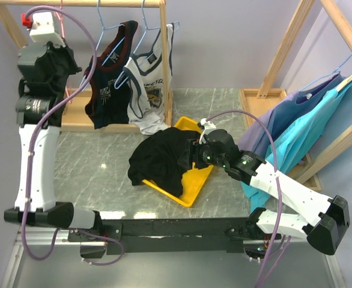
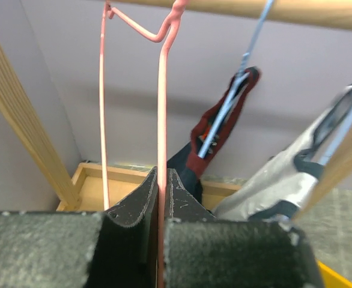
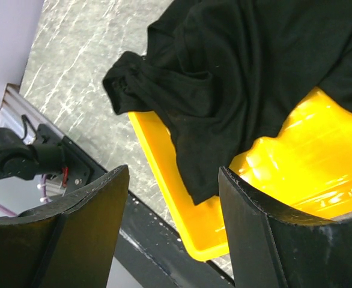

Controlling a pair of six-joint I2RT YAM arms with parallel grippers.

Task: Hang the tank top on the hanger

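The black tank top lies crumpled over the left side and middle of a yellow tray in mid table; it also shows in the right wrist view. My right gripper is open and empty, just right of the fabric, above the tray's rim. The pink-red wire hanger hangs by its hook from the wooden rod; in the top view it is a thin line. My left gripper is shut on one of its wires, raised at the far left rack.
A navy jersey with dark red trim and a white jersey hang on light blue hangers just right of the pink one. A second wooden rack at the right holds blue and teal garments.
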